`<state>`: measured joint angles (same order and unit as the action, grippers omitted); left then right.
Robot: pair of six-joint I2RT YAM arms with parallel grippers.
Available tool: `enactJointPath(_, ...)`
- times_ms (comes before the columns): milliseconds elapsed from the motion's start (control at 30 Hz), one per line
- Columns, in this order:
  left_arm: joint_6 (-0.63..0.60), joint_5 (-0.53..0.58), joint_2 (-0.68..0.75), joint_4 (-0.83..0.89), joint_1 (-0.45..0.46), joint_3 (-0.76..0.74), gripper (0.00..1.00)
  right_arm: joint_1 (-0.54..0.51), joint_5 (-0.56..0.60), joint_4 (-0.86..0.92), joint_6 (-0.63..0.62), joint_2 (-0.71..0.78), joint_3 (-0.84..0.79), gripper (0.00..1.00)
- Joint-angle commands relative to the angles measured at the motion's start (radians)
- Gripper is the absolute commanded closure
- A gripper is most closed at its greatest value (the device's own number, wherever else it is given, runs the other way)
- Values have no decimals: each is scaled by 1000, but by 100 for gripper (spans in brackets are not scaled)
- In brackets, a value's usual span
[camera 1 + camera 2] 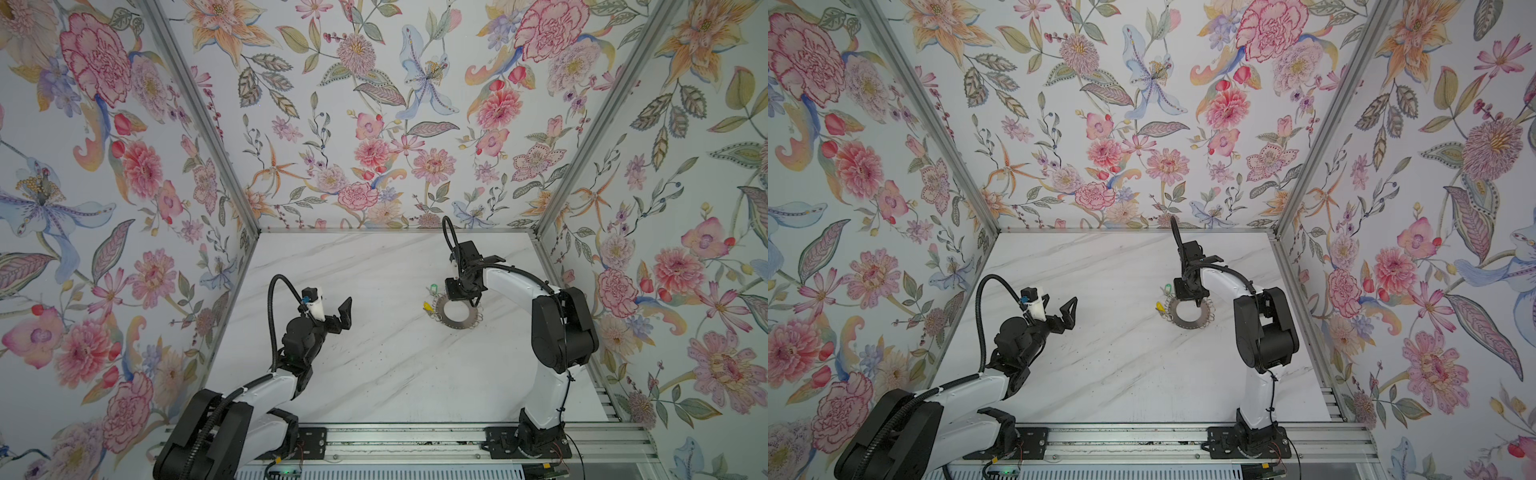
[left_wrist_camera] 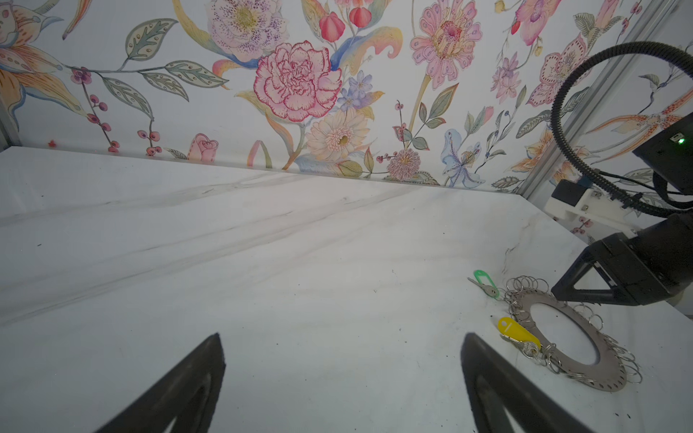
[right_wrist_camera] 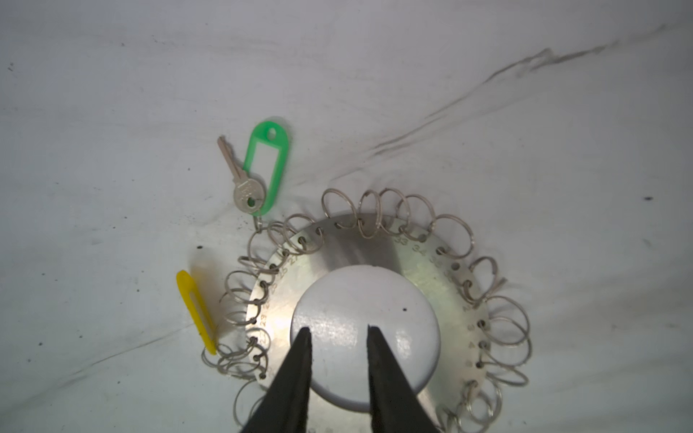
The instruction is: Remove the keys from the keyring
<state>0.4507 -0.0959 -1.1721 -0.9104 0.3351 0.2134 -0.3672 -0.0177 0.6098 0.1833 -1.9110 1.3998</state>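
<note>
The keyring [image 1: 457, 326] [image 1: 1190, 324], a flat grey disc fringed with wire loops, lies on the white marble table right of centre. A small silvery key with a green tag [image 3: 268, 165] [image 2: 485, 283] hangs on a loop at its far left rim. A yellow tag [image 3: 195, 307] [image 2: 515, 331] lies at its left rim, its key among the loops. My right gripper [image 3: 338, 329] [image 1: 466, 296] points down over the disc's hole, narrowly open with nothing between the fingers. My left gripper [image 2: 344, 337] [image 1: 332, 309] hovers wide open left of the keyring, holding nothing.
Floral walls close in the table [image 1: 374, 374] at the back and on both sides. An aluminium rail [image 1: 415, 440] with both arm bases runs along the front edge. The right arm's black cable [image 2: 558, 123] loops up above its wrist.
</note>
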Motion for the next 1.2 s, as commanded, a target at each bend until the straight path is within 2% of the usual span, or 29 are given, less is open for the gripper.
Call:
enactJointPath(0,15,-11,7,-18,10,22,1,-27,-54,-18,-23,-36,33,73)
enactJointPath(233,10,-7,29,-7,11,21,1,-47,-92,-16,-21,-157,149,77)
enactJointPath(400,5,-1,41,3,11,20,1,-50,-78,-4,-13,-214,191,80)
enactJointPath(800,8,-12,22,-7,12,24,1,-48,-34,8,-31,-173,118,81)
enactJointPath(1167,8,-5,32,-5,11,20,1,-45,-11,34,-40,-128,119,79)
